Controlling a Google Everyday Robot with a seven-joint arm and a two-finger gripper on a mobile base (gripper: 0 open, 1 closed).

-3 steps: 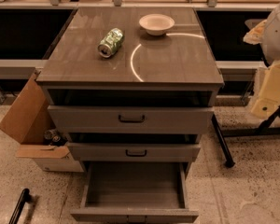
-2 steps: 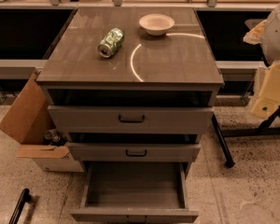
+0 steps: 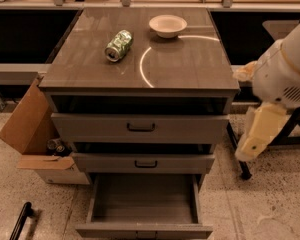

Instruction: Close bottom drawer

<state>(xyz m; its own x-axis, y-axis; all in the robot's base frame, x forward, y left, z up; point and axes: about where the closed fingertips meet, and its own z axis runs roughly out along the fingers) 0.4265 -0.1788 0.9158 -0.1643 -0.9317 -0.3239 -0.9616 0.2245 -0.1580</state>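
Three drawers sit under the worktop [image 3: 190, 59]; the bottom drawer [image 3: 144, 201], at six o'clock, stands pulled well out. The gripper [image 3: 254, 139] hangs at three o'clock, apart from the drawers; it is fully open.

Grey-brown bottom drawer [image 3: 144, 204]; green can [image 3: 119, 45]; cream tool [image 3: 252, 141] right.
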